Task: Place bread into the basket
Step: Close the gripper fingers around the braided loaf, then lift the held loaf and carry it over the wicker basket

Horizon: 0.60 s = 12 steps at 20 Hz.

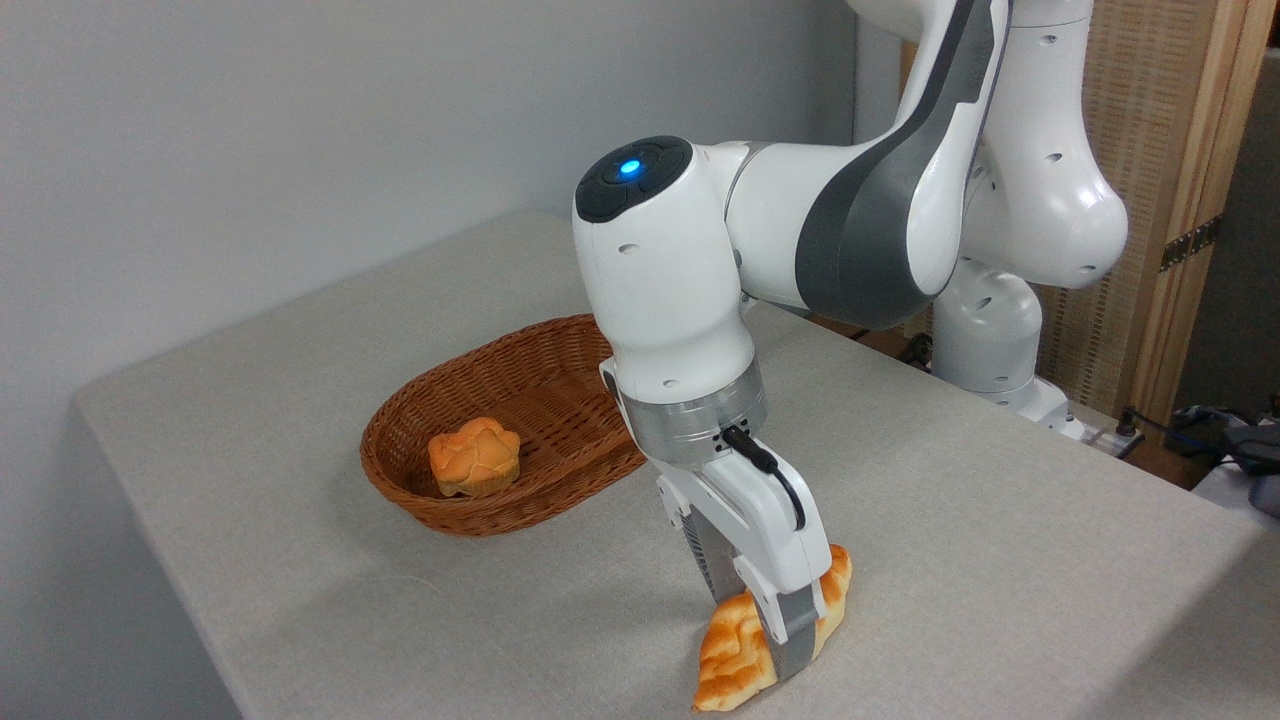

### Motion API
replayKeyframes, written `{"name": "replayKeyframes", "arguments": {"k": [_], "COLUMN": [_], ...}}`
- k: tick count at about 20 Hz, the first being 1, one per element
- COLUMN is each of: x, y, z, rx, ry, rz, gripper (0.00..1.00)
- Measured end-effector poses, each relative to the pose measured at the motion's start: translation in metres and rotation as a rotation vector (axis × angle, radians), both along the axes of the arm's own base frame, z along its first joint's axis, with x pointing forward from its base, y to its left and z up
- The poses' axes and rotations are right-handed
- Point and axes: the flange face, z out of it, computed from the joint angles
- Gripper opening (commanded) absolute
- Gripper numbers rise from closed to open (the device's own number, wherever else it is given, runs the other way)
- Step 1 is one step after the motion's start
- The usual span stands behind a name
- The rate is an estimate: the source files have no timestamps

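Straddling the bread point(735, 650) at the near edge of the table point(1000, 560), my tool point(775, 640) has a finger on each side of the loaf's middle; I cannot tell whether it grips yet. The loaf lies on the cloth, well apart from the basket point(480, 520) beyond. A loose pinch could let a pointed end droop and catch the rim. The bun point(475, 457) already inside leaves free space further back.

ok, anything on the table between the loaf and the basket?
Nothing. In the camera view, only bare tablecloth lies between the bread, where the claw straddles it, and the basket. The small bun sits inside the basket.
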Motion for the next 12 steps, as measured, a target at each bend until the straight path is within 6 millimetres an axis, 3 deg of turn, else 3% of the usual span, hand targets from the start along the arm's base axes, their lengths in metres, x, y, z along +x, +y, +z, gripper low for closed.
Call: {"name": "replayKeyframes", "arguments": {"k": [7, 9, 12], "x": [0.006, 0.013, 0.024], "y": [-0.01, -0.028, -0.07], "z": [0.009, 0.03, 0.083], "rx": [-0.045, -0.094, -0.141], "ry": [-0.022, -0.006, 0.033], "rz": [0.016, 0.023, 0.044], "gripper": [0.44, 0.45, 0.5]}}
